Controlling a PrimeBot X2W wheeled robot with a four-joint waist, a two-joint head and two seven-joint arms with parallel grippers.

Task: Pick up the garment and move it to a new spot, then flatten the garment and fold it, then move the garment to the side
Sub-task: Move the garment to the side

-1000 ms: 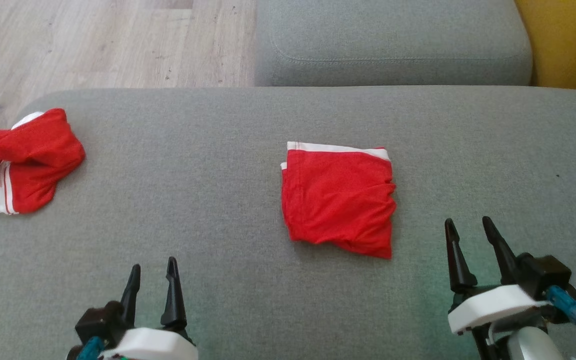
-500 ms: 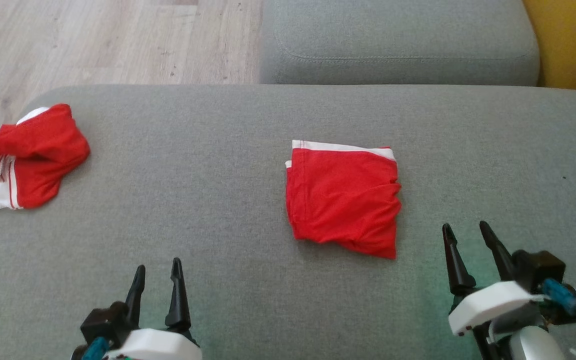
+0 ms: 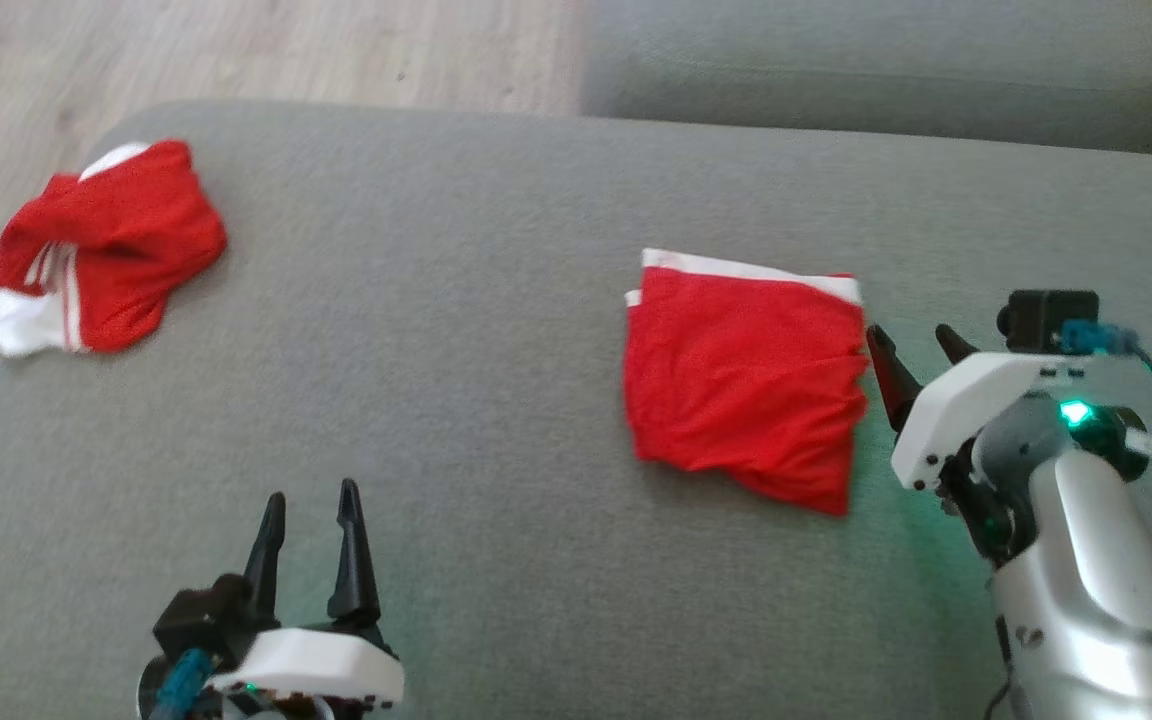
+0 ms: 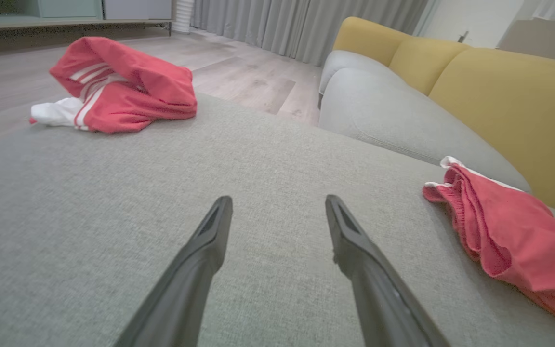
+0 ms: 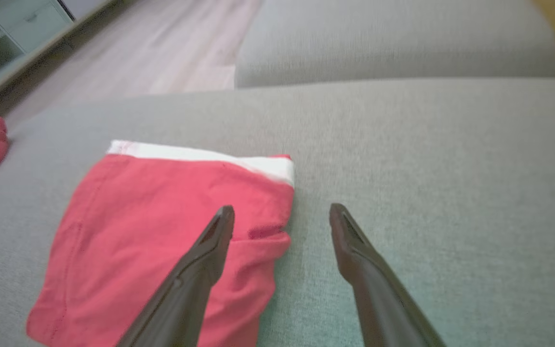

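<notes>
Advance of right gripper (image 3: 908,338), jaws wide, brought it beside the folded red shorts (image 3: 741,385); left gripper (image 3: 308,497) remained back, equally wide. Move-aside step judged imminent.

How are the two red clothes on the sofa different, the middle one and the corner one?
The middle garment is folded into a flat, neat rectangle; the corner garment is a crumpled heap. The middle garment shows one white band along its far edge; the corner garment shows thin white stripes and a white patch. Both are red and white, and both lie on the grey cushion.
</notes>
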